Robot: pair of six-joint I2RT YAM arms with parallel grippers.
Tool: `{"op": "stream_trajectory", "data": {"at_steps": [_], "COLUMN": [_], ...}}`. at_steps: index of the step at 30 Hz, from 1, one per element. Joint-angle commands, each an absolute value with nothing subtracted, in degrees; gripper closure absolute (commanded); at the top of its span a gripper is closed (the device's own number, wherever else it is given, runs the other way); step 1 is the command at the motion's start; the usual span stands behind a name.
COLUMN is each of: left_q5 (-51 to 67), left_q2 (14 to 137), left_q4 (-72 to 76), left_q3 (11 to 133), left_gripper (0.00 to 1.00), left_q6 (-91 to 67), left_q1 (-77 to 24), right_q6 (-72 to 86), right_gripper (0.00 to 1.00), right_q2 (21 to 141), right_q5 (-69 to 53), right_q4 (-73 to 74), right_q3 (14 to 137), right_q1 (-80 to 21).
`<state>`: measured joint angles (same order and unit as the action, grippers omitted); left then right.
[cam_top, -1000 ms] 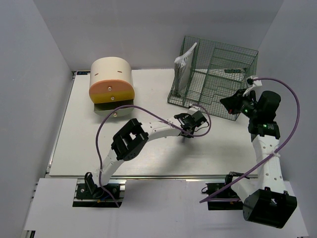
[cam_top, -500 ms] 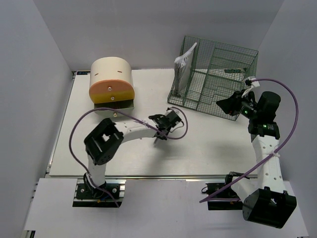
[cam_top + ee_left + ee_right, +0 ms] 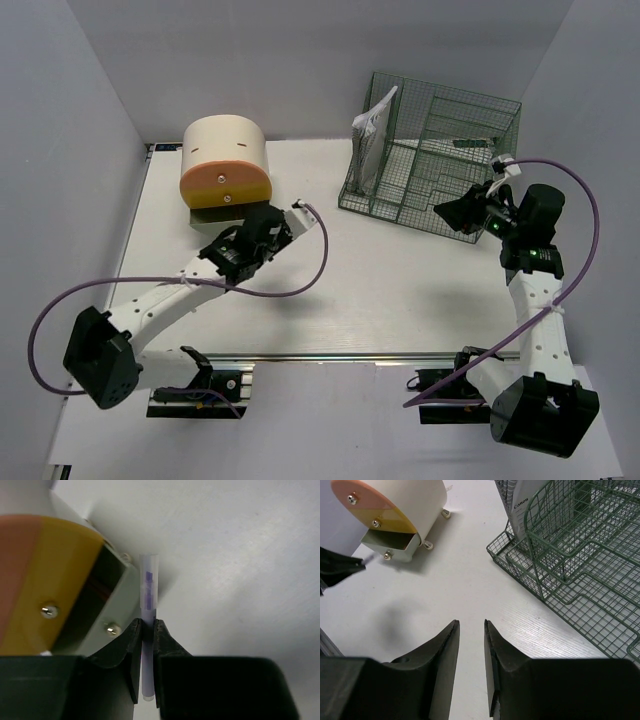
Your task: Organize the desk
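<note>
From the top camera I see the white table (image 3: 400,300) filling the middle of the scene, with its metal rail along the near edge, just in front of the 2 arm bases. At the far left of it stands a cream and orange round drawer box (image 3: 225,160). Its bottom drawer (image 3: 232,213) is pulled out. At the far right stands a green wire rack (image 3: 440,150) with a white packet (image 3: 370,135) upright in its left part. The left tool (image 3: 290,213) is just beside the open drawer, on its right side. The right tool (image 3: 440,210) is in front of the rack and points to the left.

In the left wrist camera, the left tool (image 3: 147,630) is clenched on a thin pale pen (image 3: 148,590) with purple print. The pen points straight away from the camera. Its far end is close to the drawer corner (image 3: 117,575). It does not touch the table (image 3: 240,555).

In the right wrist camera, the right tool (image 3: 471,625) is released. There is a narrow gap between its 2 fingers (image 3: 445,645) and nothing is in it. Under it is bare table (image 3: 445,590). The rack (image 3: 580,555) is at the right and the drawer box (image 3: 395,500) is at the far left.
</note>
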<state>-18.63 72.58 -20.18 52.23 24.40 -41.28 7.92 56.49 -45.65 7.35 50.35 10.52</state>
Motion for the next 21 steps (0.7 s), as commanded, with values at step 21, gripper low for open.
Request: {"op": "stream_trajectory", "data": {"at_steps": [21], "left_q5": [11.2], "left_q2": [83.2], "left_q4": [-20.0], "left_q3": [64.9], "left_gripper": [1.0], "left_q6": [57.9], "left_q1": [-16.3], "right_q6": [7.6], "right_gripper": [0.68], "right_q2": [56.5], "right_q5": [-47.9], "right_q4": [5.0], "right_q3": [49.9], "right_q1": [10.7]}}
